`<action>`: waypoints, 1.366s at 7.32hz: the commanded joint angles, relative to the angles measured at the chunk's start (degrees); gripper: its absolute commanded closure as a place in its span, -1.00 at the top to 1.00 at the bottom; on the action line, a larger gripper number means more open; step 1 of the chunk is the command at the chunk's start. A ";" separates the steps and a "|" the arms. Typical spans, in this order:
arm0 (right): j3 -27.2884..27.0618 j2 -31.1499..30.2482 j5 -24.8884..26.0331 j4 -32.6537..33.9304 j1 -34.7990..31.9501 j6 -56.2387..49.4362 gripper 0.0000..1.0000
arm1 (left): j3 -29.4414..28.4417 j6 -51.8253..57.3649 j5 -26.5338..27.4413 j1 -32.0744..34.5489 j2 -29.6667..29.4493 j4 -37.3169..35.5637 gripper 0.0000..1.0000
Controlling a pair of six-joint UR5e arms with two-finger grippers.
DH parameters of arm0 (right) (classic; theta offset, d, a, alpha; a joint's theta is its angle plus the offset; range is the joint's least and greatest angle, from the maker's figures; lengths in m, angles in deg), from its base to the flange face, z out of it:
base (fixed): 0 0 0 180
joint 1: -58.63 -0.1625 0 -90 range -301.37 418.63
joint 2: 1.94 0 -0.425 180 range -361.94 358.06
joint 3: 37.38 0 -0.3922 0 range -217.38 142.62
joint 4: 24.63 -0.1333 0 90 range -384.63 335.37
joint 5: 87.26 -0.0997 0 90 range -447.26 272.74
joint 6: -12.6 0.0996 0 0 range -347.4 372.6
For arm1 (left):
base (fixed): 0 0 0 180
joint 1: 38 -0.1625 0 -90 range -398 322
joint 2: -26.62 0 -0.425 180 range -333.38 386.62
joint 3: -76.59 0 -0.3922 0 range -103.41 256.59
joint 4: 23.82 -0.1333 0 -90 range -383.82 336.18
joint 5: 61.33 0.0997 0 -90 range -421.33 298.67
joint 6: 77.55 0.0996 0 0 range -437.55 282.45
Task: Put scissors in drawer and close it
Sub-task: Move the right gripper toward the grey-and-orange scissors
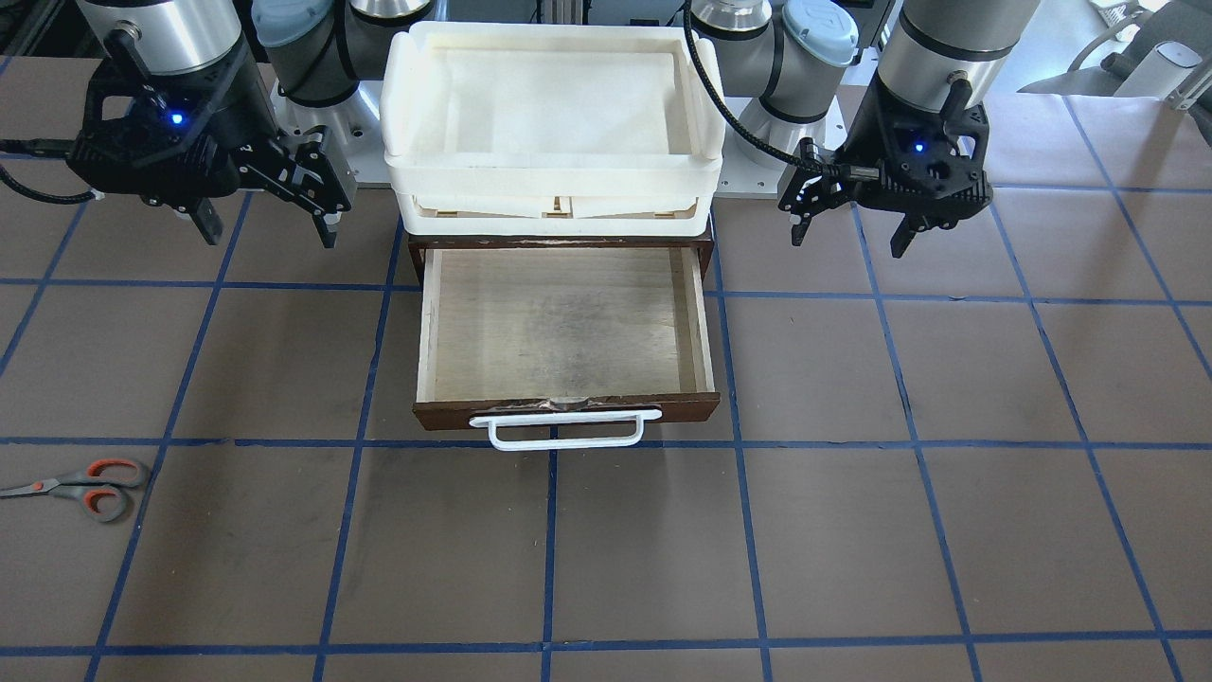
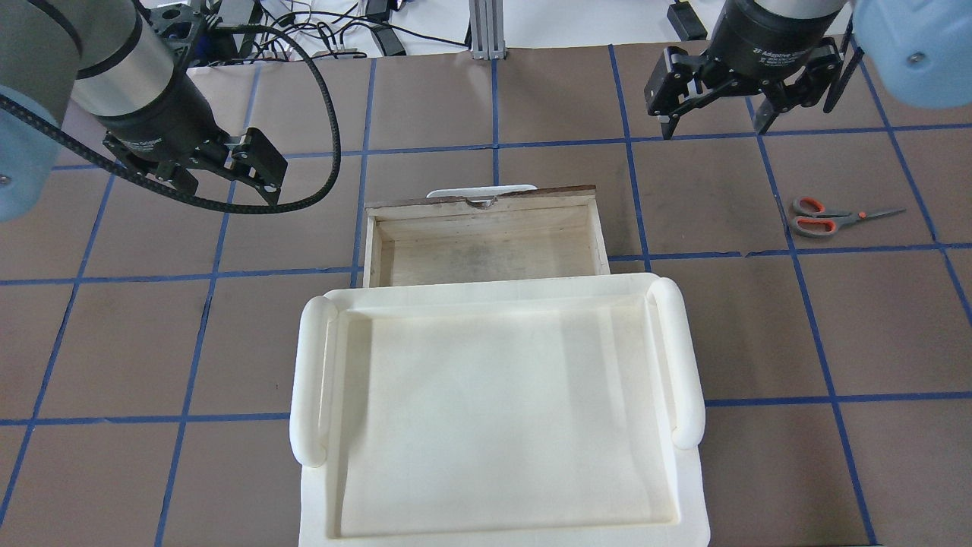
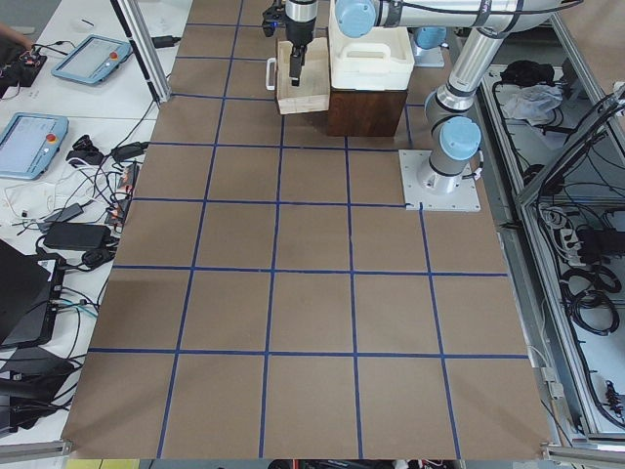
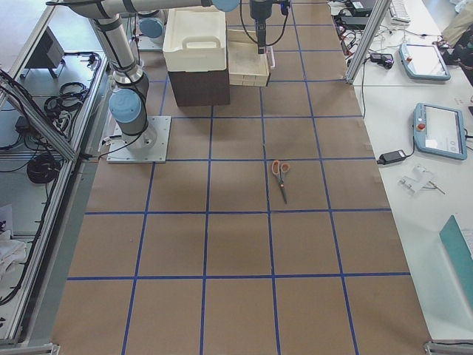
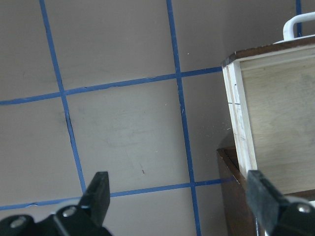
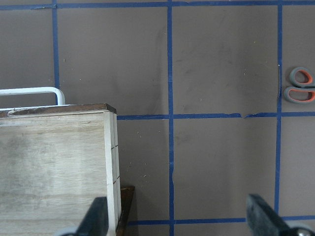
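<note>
The scissors lie flat on the brown table, far off on my right side; they also show in the overhead view and at the right wrist view's edge. The drawer is pulled out of the dark brown box and is empty, its white loop handle facing away from me. My right gripper is open and empty, hovering between the drawer and the scissors. My left gripper is open and empty, hovering beside the drawer's other side.
A cream-white plastic tray sits on top of the box, above the drawer's back. Blue tape lines grid the table. Operator tables with tablets stand beyond the far edge.
</note>
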 commanded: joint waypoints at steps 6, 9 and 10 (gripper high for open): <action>-0.09 0.60 0.09 0.42 1.05 -4.99 1.00 | 0.13 0.00 -0.26 0.00 0.05 -0.09 1.00; -0.26 0.60 0.70 -0.55 9.81 -20.35 1.00 | 0.13 0.00 -0.35 -0.09 0.05 -0.18 1.00; -1.40 0.69 0.44 0.15 13.85 -30.51 1.00 | 0.04 0.00 -0.35 -0.09 0.05 -0.18 1.00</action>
